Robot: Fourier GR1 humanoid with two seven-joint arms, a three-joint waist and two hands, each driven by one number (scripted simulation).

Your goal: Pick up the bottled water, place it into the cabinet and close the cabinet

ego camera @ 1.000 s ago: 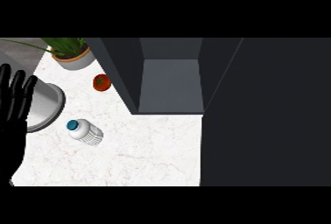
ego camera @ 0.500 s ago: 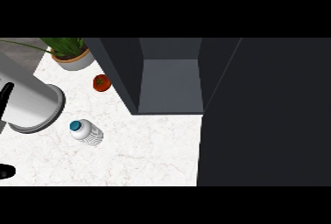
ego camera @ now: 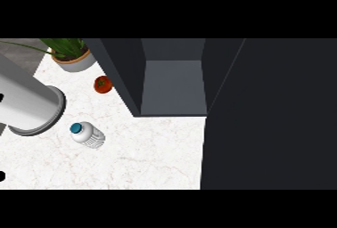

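A grey cylinder stands at the left edge; the hand's fingers cannot be told. Beside it on the marble counter (ego camera: 145, 156), the bottled water (ego camera: 87, 135) points its blue cap up-left, long axis diagonal. The open cabinet (ego camera: 172, 84) stands to the right.

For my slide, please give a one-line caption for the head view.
Water bottle stands on the counter beside a grey cylinder, before the open cabinet.
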